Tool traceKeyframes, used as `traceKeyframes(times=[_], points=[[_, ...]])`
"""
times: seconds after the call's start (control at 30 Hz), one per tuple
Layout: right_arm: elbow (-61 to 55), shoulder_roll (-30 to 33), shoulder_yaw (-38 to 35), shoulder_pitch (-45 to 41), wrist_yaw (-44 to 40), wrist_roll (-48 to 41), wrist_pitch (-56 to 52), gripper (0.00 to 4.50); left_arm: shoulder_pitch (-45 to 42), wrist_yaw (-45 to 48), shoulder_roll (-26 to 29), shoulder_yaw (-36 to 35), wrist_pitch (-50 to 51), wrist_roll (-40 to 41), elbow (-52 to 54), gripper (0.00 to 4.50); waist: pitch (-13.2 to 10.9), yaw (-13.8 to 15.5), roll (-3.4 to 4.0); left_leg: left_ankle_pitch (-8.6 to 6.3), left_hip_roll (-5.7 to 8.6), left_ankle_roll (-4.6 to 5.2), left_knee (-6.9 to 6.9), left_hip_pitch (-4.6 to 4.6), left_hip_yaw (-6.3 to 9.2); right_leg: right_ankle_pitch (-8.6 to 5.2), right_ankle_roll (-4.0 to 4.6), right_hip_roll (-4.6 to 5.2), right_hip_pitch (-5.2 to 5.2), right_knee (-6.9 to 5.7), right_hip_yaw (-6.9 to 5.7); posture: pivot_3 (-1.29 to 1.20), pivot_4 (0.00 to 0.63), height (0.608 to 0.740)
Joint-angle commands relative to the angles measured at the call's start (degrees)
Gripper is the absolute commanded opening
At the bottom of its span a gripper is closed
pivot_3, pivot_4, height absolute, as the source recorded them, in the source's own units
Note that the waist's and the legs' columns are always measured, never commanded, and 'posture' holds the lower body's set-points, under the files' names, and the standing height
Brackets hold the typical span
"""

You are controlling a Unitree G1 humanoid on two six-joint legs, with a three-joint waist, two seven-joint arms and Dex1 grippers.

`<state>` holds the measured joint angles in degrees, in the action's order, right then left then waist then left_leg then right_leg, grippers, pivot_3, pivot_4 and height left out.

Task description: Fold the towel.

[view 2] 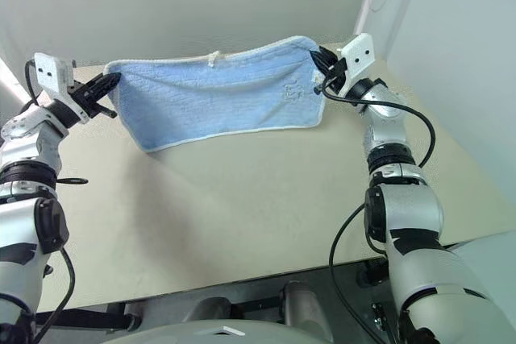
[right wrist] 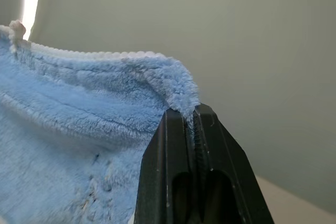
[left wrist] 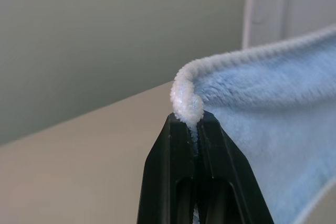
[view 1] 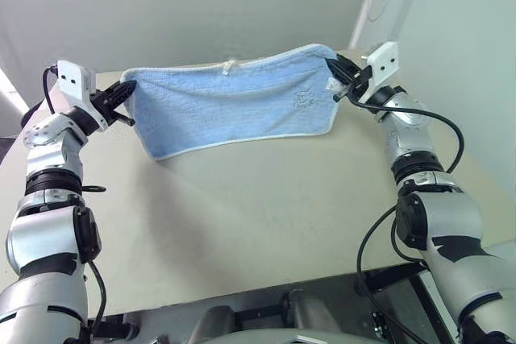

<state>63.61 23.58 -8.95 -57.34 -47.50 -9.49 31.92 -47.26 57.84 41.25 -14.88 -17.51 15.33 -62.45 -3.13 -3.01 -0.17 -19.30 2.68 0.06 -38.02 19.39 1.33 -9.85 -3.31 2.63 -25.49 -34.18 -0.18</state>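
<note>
- Left eye view: the left gripper [view 1: 126,105] is raised over the left side of the table [view 1: 242,223], pointing inward, its jaws closed on the towel [view 1: 234,110] at its upper left corner.
- Left wrist view: the two black fingers [left wrist: 210,145] are pressed together, with the white edging of that corner bunched into a small knob just past their tips.
- The towel hangs in the air above the far part of the table, stretched between the two grippers like a banner; its top edge sags a little in the middle, and its lower edge curves, lower on the left than on the right.
- A small white loop [view 1: 228,66] sticks up from the top edge near the middle, a faint stitched mark [view 1: 305,100] shows on the right part of the cloth, and white edging runs round the border.
- Whether the lowest point of the towel touches the table cannot be told.
- The right gripper [view 1: 337,78] is raised over the far right of the table, pointing inward, its jaws closed on the upper right corner.
- Right wrist view: the fingers [right wrist: 210,145] are shut tight on a fold of blue pile at that corner.
</note>
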Motion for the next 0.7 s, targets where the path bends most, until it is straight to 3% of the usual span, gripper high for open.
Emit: traceKeyframes(times=[0.03, 0.17, 0.37, 0.57, 0.7], points=[[-5.6, -0.3, -1.8, 5.9, -5.8, -4.0, 3.0, 0.0, 10.1, 6.7, 1.5, -0.4, -6.4, 0.9, 8.2, 0.02, 0.0, -0.1, 0.02, 0.0, -0.01, 0.0, -0.01, 0.0, 0.0, 0.0, 0.0, 0.0, 0.0, -0.02, 0.0, 0.0, 0.0, 0.74], [-15.7, -0.8, -2.8, 16.2, -9.2, -8.7, 1.2, 0.0, 26.7, 8.4, 2.0, -3.1, -1.9, 5.4, 25.4, 0.02, 0.0, 0.3, 0.02, -0.01, -0.03, 0.02, -0.11, 0.05, 0.0, 0.01, 0.01, 0.04, -0.03, -0.04, 0.02, 0.0, 0.0, 0.74], [-33.5, 0.1, -3.2, 31.3, -10.4, -14.4, -4.8, 0.0, 43.4, 5.8, 3.8, -7.9, 7.4, 9.9, 44.3, 0.02, 0.0, 1.9, 0.03, -0.01, -0.08, 0.02, -0.2, -0.13, -0.01, 0.05, 0.09, 0.03, 0.13, -0.16, 0.01, 0.0, 0.0, 0.74], [-47.1, 2.6, -2.8, 45.2, -12.4, -16.5, -9.5, 0.0, 58.4, 8.4, 7.6, -12.4, 16.3, 12.5, 53.9, 0.02, 0.0, 2.3, 0.09, 0.0, -0.17, 0.05, -0.17, -1.02, -0.08, -0.15, 0.21, -0.12, 0.98, -0.03, 0.0, 0.0, 0.0, 0.74], [-52.3, 4.7, -2.7, 52.6, -13.6, -16.0, -11.2, 0.0, 65.1, 9.7, 8.3, -14.6, 19.3, 13.5, 56.8, 0.02, 0.0, 2.3, 0.0, 0.0, -0.19, 0.05, -0.25, -1.07, -0.19, -0.33, -0.01, -0.15, 1.17, 0.05, 0.03, 0.0, 0.0, 0.74]])
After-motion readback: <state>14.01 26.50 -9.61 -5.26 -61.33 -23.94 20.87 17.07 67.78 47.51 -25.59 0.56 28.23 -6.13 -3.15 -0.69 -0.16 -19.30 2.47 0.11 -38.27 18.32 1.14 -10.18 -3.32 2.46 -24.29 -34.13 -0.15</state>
